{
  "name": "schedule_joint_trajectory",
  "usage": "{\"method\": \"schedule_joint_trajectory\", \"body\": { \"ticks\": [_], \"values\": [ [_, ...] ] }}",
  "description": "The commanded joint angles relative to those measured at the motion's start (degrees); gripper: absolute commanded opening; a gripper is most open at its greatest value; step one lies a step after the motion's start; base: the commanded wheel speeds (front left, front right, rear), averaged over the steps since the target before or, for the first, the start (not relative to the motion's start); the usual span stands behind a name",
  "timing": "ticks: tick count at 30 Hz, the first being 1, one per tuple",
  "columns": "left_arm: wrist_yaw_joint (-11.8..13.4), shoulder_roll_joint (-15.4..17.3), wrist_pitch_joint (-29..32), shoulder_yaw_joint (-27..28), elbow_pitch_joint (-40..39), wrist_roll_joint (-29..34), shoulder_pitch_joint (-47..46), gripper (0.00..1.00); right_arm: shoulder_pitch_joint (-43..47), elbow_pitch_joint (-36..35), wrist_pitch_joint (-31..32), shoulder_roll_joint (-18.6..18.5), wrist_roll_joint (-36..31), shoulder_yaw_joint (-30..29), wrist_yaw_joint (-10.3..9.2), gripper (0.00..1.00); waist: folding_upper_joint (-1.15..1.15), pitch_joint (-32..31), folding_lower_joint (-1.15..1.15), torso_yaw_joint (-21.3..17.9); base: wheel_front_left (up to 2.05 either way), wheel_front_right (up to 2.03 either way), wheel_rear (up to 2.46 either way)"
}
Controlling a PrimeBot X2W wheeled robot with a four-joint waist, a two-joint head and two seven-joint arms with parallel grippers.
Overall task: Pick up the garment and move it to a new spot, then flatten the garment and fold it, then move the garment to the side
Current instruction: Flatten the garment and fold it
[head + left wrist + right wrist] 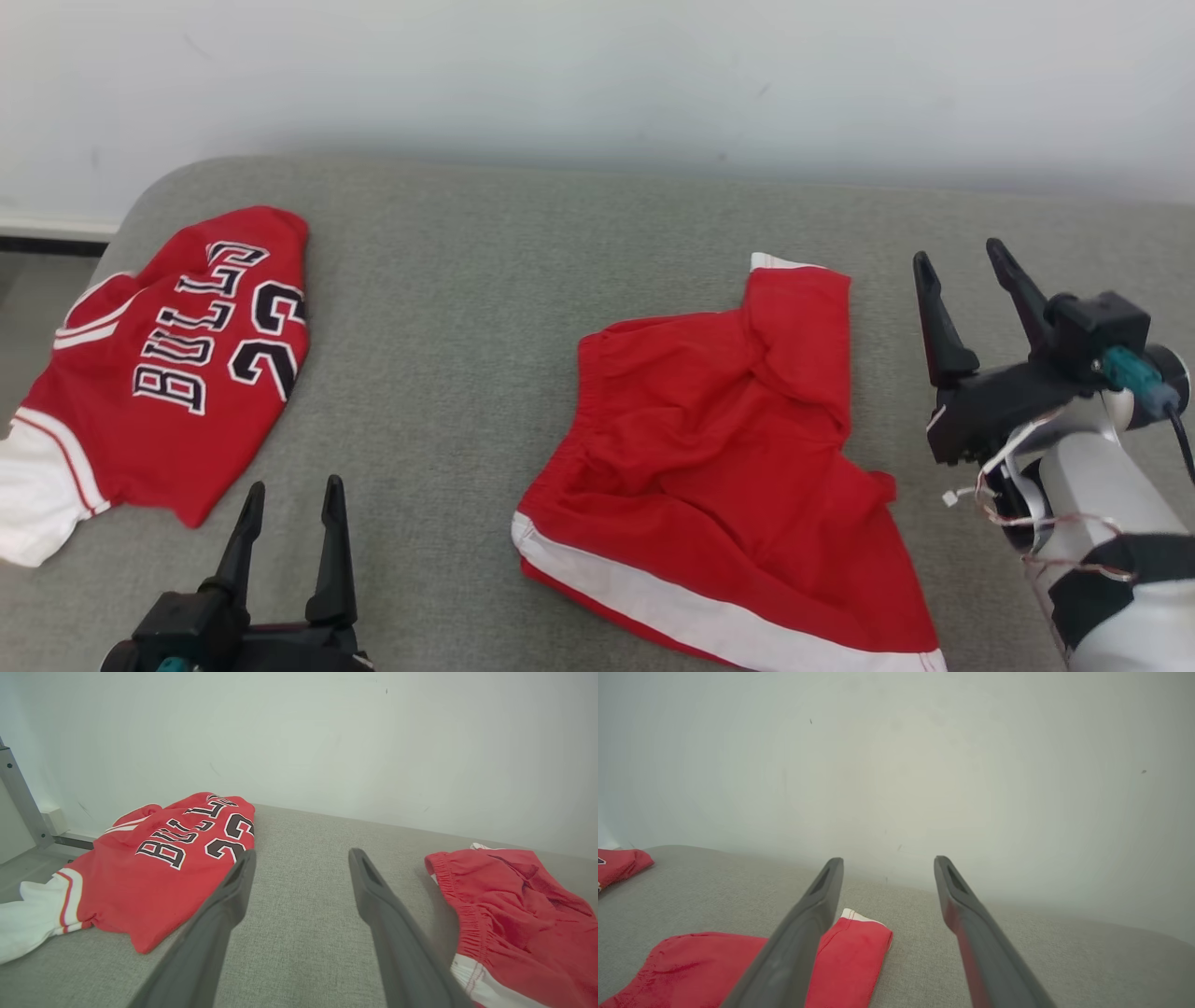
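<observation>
A grey couch (448,392) is spread across the frame below a pale wall (597,75), and both garments are carried on it. The red shorts (709,448) are laid at centre right of the head view. The waistband is turned toward the left, a white stripe runs along the lower edge, and one leg is doubled back over the body toward the upper right. Being rumpled and nearest the middle, they are judged to be the garment in hand. They are set where bare couch is left around them for flattening, a step not yet done. The red jersey (177,373) is kept well apart at the far left, its white hem at the couch edge, presumably so that the working area is not crowded.

The right jaws are seen at the right edge, spread wide and empty. They stand just beside the shorts' doubled leg but apart from it. In the right wrist view that leg's hem is seen low in the frame, partly behind one finger. The left jaws are held at the lower left, likewise wide open and empty. They are pointed at bare couch between jersey and shorts, and neither garment is touched.
</observation>
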Motion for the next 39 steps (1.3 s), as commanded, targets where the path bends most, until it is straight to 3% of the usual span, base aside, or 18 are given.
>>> {"method": "schedule_joint_trajectory", "body": {
  "ticks": [1, 13, 29, 39],
  "values": [
    [0.1, 0.5, -0.2, 0.6, -0.3, 0.6, 1.0, 1.00, 2.9, -3.3, 0.0, 0.5, -1.2, -1.1, -0.13, 1.00, 0.00, -1.5, 0.00, -2.5, 0.00, 0.00, 0.00],
    [0.1, 1.8, -0.2, 2.1, -0.9, 1.0, 2.9, 1.00, 22.2, -22.4, 0.0, 5.1, -4.7, -7.9, -0.13, 1.00, 0.00, -3.8, 0.00, -6.9, 0.00, 0.00, 0.00],
    [0.1, 1.9, -0.2, 2.4, -1.7, 2.8, 5.2, 1.00, 40.7, -34.2, 0.0, 10.5, -7.1, -10.9, -0.13, 1.00, 0.00, -5.6, 0.00, -9.0, 0.00, 0.00, 0.00],
    [0.4, 2.2, -0.2, 2.8, -2.8, 5.0, 7.0, 1.00, 44.2, -36.0, 0.0, 12.1, -8.4, -10.2, -0.13, 1.00, 0.00, -6.6, 0.00, -8.6, 0.00, 0.00, 0.00]
  ]
}}
